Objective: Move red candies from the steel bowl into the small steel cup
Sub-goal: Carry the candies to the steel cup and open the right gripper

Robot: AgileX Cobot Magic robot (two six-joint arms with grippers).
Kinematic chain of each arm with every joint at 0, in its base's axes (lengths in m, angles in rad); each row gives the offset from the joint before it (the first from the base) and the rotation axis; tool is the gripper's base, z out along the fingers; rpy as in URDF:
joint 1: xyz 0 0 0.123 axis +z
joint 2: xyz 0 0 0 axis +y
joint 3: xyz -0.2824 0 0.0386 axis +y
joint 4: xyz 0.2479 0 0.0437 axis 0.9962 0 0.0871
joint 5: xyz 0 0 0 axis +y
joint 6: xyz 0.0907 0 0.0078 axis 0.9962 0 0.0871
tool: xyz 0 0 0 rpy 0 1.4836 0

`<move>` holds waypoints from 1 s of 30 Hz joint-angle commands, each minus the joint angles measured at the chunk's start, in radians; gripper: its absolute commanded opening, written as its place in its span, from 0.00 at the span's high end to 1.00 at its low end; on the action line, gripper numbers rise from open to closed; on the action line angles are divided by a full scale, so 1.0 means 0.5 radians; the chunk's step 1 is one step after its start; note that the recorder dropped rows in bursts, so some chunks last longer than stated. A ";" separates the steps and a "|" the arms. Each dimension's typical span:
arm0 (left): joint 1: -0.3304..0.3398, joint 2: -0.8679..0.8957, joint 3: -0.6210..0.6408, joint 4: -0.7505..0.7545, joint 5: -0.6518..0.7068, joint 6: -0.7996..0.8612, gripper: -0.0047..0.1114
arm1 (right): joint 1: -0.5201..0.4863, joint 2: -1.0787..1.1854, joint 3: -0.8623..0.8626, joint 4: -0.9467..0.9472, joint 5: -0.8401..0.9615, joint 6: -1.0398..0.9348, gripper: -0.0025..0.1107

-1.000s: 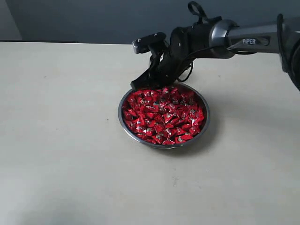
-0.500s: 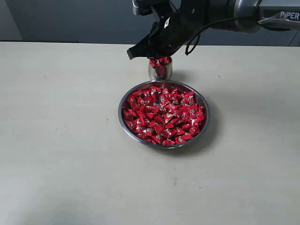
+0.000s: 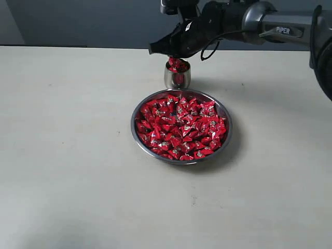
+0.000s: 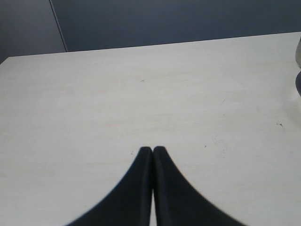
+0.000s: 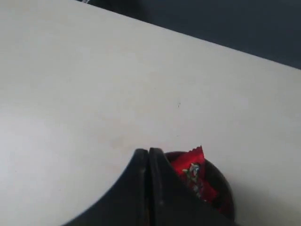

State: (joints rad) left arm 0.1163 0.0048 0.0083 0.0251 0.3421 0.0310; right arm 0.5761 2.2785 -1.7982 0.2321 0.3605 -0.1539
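The right arm (image 3: 270,23) is glossy black and dark grey metal — a rounded grey tube lettered "PIPER" in white; a thin black cable (image 3: 212,47) loops beneath its wrist; the right hand (image 3: 154,50) tapers to black curved fingers (image 5: 138,193); the left hand (image 4: 152,151) shows the same matte-black pair.

- In the right wrist view, the right end effector (image 5: 148,151) covers much of the small steel cup (image 5: 224,186). Only a dark curved part and one of the red candies (image 5: 192,168) show.
- The marks on the candies in the steel bowl (image 3: 136,136) are too small to read.
- The right arm (image 3: 280,28) runs off the exterior view's right edge.
- A pale shape (image 4: 298,49) is cut by the left wrist view's edge, and I cannot tell what it is.
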 commanded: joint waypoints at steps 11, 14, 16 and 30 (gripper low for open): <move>-0.016 -0.010 -0.017 0.004 -0.011 -0.003 0.96 | -0.011 0.071 -0.023 -0.187 0.019 0.002 0.69; -0.016 -0.010 -0.017 0.004 -0.011 -0.003 0.96 | -0.011 0.047 -0.023 -0.187 0.046 0.002 0.63; -0.016 -0.010 -0.017 0.004 -0.011 -0.003 0.96 | -0.011 0.017 -0.023 -0.187 0.078 0.002 0.63; -0.016 -0.010 -0.017 0.004 -0.011 -0.003 0.96 | -0.011 -0.280 -0.023 -0.141 0.515 0.002 0.63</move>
State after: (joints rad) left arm 0.1163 0.0048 0.0083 0.0251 0.3421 0.0310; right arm 0.5761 2.1688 -1.8044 0.1584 0.5572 -0.1539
